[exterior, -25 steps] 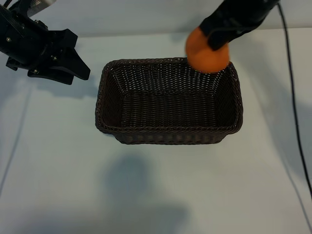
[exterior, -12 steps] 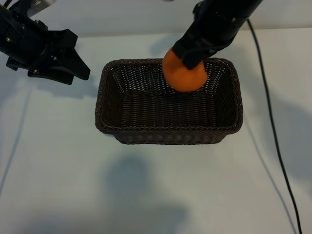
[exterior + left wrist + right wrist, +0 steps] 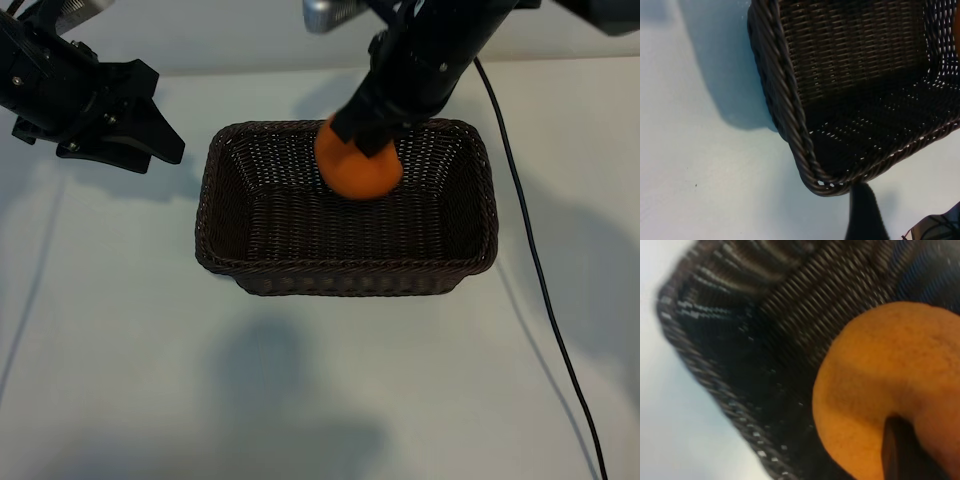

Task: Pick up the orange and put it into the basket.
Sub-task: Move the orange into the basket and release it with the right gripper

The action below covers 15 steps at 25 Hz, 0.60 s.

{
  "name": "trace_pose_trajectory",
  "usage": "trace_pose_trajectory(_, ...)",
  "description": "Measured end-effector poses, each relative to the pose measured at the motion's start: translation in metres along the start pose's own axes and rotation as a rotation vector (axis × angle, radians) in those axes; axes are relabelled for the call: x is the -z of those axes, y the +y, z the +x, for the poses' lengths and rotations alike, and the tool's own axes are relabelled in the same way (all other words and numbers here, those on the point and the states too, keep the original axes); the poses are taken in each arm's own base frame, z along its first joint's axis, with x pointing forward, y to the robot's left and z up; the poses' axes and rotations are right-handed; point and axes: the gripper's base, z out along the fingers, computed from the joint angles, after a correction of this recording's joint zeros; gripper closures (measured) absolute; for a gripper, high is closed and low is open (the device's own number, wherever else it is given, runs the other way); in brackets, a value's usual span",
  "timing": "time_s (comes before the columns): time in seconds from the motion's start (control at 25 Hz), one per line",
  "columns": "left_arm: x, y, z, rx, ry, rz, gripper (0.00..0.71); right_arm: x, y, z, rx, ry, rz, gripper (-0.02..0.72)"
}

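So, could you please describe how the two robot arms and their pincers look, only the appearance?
Both arms are matte black with angular, blocky housings. The left arm's black pincer ends in broad, wedge-shaped fingers, and small screws dot its body. The right arm's black pincer is also dark and boxy, with a silver-grey metal part near its top. A thin black cable trails from the right arm over the white table.
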Motion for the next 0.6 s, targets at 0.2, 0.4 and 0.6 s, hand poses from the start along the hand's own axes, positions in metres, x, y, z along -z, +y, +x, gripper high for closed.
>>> trace_pose_trajectory(0.2,0.0,0.0,0.0,0.0,0.0,0.0,0.236,-0.027,-0.011,0.003,0.0,0.069,0.022,0.616)
trace_pose_trajectory(0.4,0.0,0.0,0.0,0.0,0.0,0.0,0.237,-0.045,-0.016,0.005,-0.01,0.109,0.015,0.616)
trace_pose_trajectory(0.6,0.0,0.0,0.0,0.0,0.0,0.0,0.237,-0.058,-0.019,0.007,-0.017,0.135,0.011,0.616)
